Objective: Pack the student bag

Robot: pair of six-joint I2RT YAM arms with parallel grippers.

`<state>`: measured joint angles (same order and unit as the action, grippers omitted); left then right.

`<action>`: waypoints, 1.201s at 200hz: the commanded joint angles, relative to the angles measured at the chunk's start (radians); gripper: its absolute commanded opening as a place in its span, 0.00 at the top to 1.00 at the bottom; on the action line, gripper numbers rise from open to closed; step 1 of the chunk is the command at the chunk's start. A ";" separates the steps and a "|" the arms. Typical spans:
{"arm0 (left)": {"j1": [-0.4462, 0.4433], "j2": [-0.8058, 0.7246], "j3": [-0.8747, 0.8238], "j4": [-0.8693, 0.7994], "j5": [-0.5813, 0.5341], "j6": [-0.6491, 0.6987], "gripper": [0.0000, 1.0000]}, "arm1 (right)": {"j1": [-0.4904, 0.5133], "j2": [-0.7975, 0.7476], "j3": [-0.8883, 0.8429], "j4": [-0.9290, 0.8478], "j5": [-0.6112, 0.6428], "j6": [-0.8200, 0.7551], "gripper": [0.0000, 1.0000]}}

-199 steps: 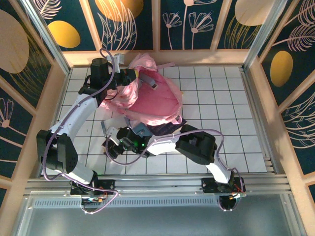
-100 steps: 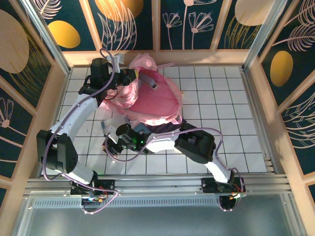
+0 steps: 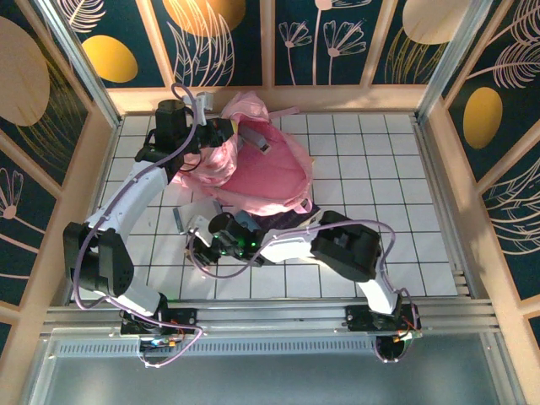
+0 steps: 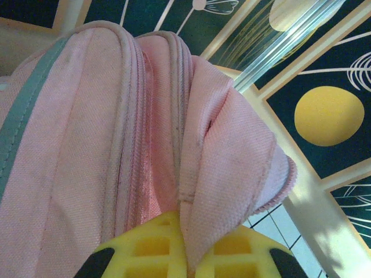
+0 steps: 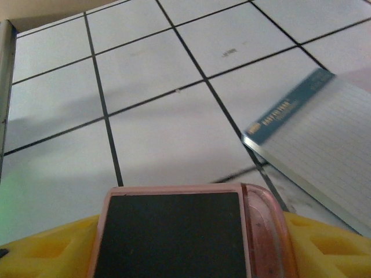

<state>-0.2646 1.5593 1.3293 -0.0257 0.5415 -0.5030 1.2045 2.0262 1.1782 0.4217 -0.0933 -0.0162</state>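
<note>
Half table [image 3: 396, 160] bare, student bag [image 3: 266, 173] far-left

Pretty clearly a robotics lab test cell, not anyone's home: the left arm [image 3: 139, 186] and right arm [image 3: 346, 249] are bolted to an aluminium rail [image 3: 278, 316] at the near edge of a white gridded table [image 3: 380, 169], all boxed in by wood-framed wall panels [image 3: 346, 34] printed with pink and gold leaves and gold circles

I find the student bag [image 3: 266, 169] on the desk [image 3: 380, 169], far left, left claw [image 3: 211, 135] gripping its far-left edge, right claw [image 3: 198, 232] before the bag holding a phone [image 5: 171, 231], notepad [image 5: 324, 139] on the desk just beside the phone
</note>
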 commanded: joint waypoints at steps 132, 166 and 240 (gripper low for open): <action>0.009 -0.090 0.047 0.120 0.007 0.014 1.00 | -0.393 -0.611 -0.249 0.063 0.115 0.040 0.53; 0.009 -0.100 0.044 0.138 0.033 -0.001 1.00 | -0.472 -0.489 -0.167 0.106 0.058 0.123 0.53; 0.009 -0.123 0.042 0.161 0.064 -0.015 1.00 | -0.503 -0.114 0.171 0.091 -0.052 0.282 0.49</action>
<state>-0.2615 1.5223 1.3293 -0.0402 0.5434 -0.5041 0.7071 1.8427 1.2514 0.4488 -0.0910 0.1673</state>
